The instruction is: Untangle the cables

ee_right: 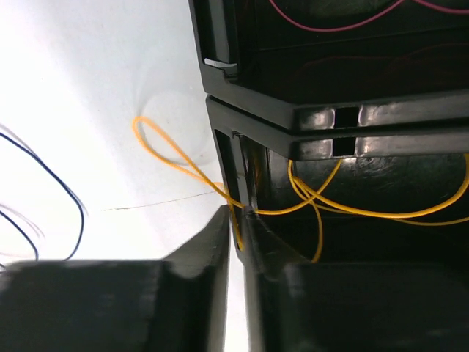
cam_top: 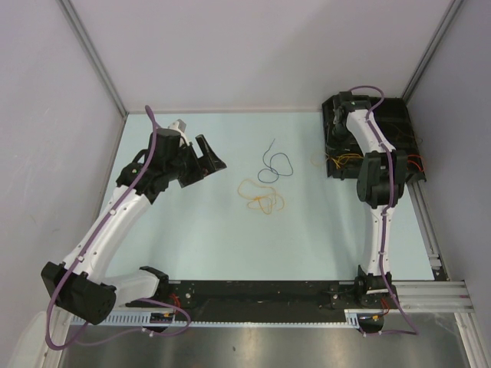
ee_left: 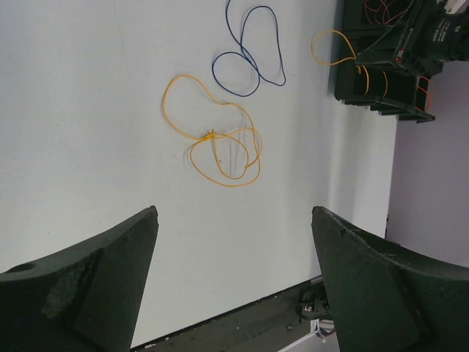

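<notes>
soft, even light is falling from above in the top view, leaving only faint shadows on the pale table (cam_top: 307,230). in the left wrist view the left fingers (ee_left: 88,286) at the bottom are blurring while the orange cable (ee_left: 211,136) is showing crisp. in the right wrist view the upper left is blowing out to white glare, the black tray (ee_right: 330,110) is sinking into darkness with highlights glinting on its rim, and the right fingers (ee_right: 110,308) are smearing soft beside the yellow cable (ee_right: 205,185).

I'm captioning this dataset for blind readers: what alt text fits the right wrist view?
The jaws of the right gripper pinch a yellow cable at the wall of a black bin, one loop of it lying out on the pale table. A red cable lies deeper in the bin; a dark blue cable curves at left.
</notes>
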`<state>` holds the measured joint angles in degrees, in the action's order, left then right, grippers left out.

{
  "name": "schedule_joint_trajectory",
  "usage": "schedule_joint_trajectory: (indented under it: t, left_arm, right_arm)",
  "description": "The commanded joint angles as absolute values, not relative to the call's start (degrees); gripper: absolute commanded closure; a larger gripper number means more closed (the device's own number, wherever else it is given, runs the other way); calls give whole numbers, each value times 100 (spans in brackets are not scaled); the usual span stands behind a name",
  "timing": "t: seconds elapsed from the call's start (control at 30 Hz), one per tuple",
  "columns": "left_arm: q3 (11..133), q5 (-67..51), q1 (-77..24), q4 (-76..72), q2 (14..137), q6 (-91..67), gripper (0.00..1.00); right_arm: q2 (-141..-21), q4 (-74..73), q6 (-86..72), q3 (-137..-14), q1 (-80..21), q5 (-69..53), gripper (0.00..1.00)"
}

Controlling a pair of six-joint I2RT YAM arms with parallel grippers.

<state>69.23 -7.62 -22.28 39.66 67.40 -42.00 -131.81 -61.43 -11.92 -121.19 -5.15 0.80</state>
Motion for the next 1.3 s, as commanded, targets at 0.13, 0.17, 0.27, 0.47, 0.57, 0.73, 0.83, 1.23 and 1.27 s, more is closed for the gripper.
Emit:
schedule_joint_trajectory:
  t: [0.13, 0.17, 0.27, 0.47, 0.57, 0.73, 0.83, 1.23, 1.27]
  left_arm:
    - [7146, -677, -2250, 3929, 6724, -4166, 10]
    - [7146, -677, -2250, 3946, 6724, -4157, 10]
    - [7163, -677, -2250, 3938, 6732, -4157, 10]
    - [7154, -729, -2250, 3885, 6803, -4184, 10]
    - [7154, -756, -2259, 3841, 6855, -4201, 9]
    - [7111, -800, -2259, 3736, 6882, -4254, 9]
    - [7084, -817, -2259, 3683, 6891, -4298, 10]
    - [6944, -835, -2259, 3630, 6821, -4421, 10]
    - [6935, -835, -2250, 3630, 6820, -4421, 10]
  right_arm:
    - [-12780, -6214, -1187, -11988, -536, 184, 100]
    - [-12718, -6231, -1204, -11988, -545, 202, 100]
    - [-12525, -6310, -1248, -12023, -501, 474, 100]
    - [-12086, -6372, -1380, -11796, -159, 747, 100]
    - [-11892, -6354, -1397, -11638, -44, 773, 100]
    - [-11777, -6302, -1406, -11329, 325, 756, 100]
    - [-11830, -6249, -1389, -11241, 395, 765, 100]
    - [-12699, -6337, -1345, -11943, 123, 536, 100]
    - [-12787, -6363, -1336, -12092, 97, 536, 100]
